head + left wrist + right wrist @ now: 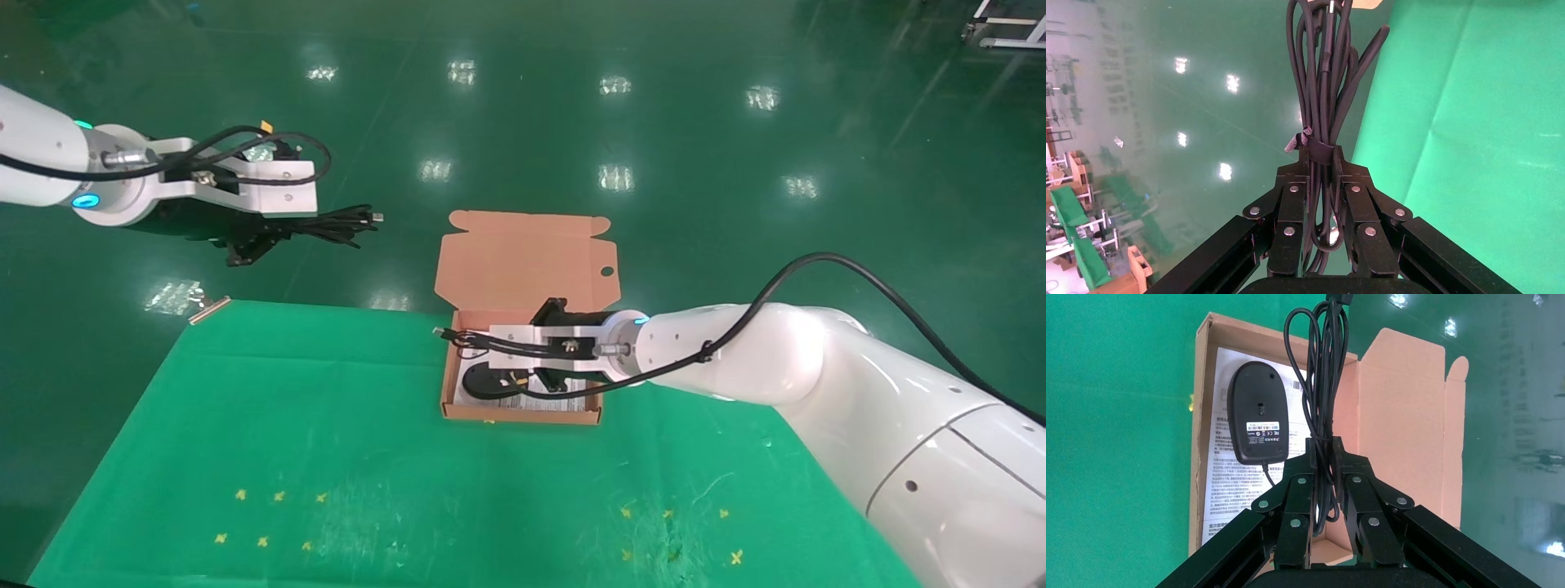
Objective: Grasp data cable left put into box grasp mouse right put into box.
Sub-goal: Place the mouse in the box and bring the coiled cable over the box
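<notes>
My left gripper (274, 233) is held high over the floor, beyond the table's far left corner. It is shut on the data cable (335, 220), a black tied bundle gripped at its tie (1319, 153), whose loops stick out past the fingers (1322, 73). The orange-brown box (523, 412) lies open on the green cloth with its lid (527, 261) folded back. My right gripper (523, 348) hovers over the box, shut on the mouse's bundled cord (1324, 386). The black mouse (1258, 413) lies upside down on the white sheet (1229, 490) inside the box, and also shows in the head view (482, 382).
A green cloth (327, 425) covers the table, with small yellow cross marks (261, 514) near the front on both sides. A short metal strip (209, 309) lies at the cloth's far left corner. Glossy green floor lies beyond the table.
</notes>
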{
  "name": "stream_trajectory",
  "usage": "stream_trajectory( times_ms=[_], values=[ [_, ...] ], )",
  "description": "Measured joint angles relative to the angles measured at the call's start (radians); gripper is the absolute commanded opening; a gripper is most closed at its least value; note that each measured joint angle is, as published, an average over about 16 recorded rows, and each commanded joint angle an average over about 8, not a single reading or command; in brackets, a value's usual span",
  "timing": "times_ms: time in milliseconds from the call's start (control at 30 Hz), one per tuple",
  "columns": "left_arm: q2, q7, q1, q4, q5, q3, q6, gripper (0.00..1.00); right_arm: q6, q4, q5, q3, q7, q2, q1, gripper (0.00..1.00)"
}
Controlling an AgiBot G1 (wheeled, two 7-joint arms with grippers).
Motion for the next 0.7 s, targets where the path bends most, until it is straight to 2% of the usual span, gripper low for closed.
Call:
stream_trajectory(
  times_ms=[367, 533, 700],
  values=[
    [0.017, 0.013, 0.027, 0.005, -0.025, -0.005, -0.028, 0.0, -0.016, 0.066, 0.03, -0.01, 0.016, 0.071, -0.005, 1.0],
    [0.046, 0.058, 0.061, 0.028, -0.065, -0.013, -0.073, 0.0, -0.034, 0.118, 0.059, 0.008, 0.022, 0.146, -0.004, 1.0],
    [0.097, 0.151, 0.103, 0.085, -0.122, -0.024, -0.146, 0.0, -0.053, 0.181, 0.095, 0.036, 0.027, 0.247, 0.002, 1.0]
  ],
)
